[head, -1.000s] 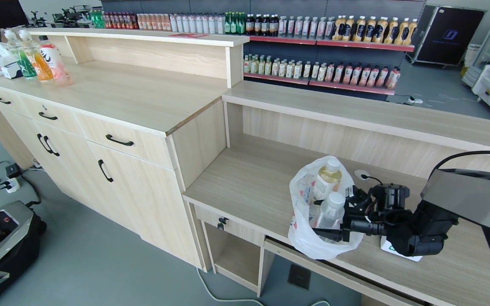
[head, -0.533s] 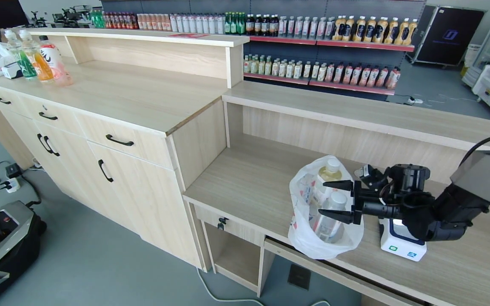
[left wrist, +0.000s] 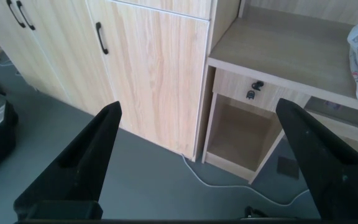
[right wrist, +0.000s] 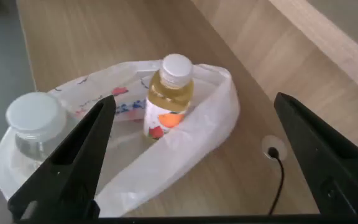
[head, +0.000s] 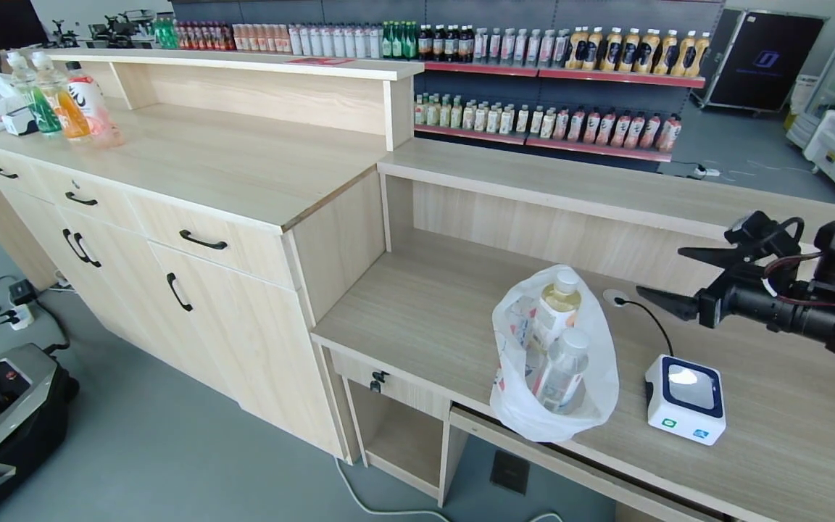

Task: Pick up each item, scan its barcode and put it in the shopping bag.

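I am holding the right gripper (head: 660, 273) above the desk (head: 425, 304), to the right of the shopping bag (head: 533, 413) and a little farther back, with its fingers spread wide and nothing between them. The bag is standing at the near edge of the desk with two items upright inside it: a tea bottle (head: 555, 308) on the far side and a clear bottle (head: 562, 362) nearer to me. The scanner (head: 686, 399) is sitting just to the right of the bag, with its cable (head: 653, 319) running away to the back. The left gripper (left wrist: 197, 106) is hanging low over the floor by the cupboard doors (left wrist: 148, 68), also spread and empty. I am judging that this part of the job is done and that the next items are the three bottles (head: 62, 98) on the far left counter (head: 229, 159), well apart from the bag. To do that fetch well, I am planning to keep the gripper lifted clear of the bag's rim and the cable while swinging away. I would then grip a bottle around its middle, carry it upright and turn its label toward the scanner window before lowering it between the two already bagged.
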Motion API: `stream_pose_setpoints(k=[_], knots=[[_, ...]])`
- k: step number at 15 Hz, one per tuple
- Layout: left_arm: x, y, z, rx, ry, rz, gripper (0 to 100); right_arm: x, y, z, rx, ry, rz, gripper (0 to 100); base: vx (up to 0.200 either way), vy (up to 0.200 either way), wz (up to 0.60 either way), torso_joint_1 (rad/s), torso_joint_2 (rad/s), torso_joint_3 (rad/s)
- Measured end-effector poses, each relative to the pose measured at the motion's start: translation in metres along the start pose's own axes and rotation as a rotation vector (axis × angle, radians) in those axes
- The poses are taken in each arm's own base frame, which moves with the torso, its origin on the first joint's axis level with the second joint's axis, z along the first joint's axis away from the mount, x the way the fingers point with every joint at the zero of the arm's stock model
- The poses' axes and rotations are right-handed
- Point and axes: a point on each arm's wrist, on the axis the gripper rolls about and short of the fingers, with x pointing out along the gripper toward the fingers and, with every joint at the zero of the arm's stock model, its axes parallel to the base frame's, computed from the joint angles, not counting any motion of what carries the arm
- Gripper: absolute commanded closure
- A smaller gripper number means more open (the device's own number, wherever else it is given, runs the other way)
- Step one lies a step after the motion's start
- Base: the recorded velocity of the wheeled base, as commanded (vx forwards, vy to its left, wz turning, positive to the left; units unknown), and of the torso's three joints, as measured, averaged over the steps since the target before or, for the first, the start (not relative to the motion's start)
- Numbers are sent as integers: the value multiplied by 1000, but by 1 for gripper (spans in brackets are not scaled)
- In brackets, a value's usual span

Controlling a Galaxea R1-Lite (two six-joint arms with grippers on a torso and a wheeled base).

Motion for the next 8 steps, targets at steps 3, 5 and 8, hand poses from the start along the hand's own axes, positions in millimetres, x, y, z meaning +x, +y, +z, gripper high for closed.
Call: stream_pose_setpoints(k=[3,5,8], knots=[[0,0,0,0,1,-1,0,-25,-20,20,50,168,-415,0,0,0,-600,2,-1,2],[0,0,0,0,1,0,0,-40,-29,23,76,248,-629,0,0,0,-600,5,5,7],[0,0,0,0,1,-1,0,-65,-38,0,170,471,-964,0,0,0,0,0,0,0]])
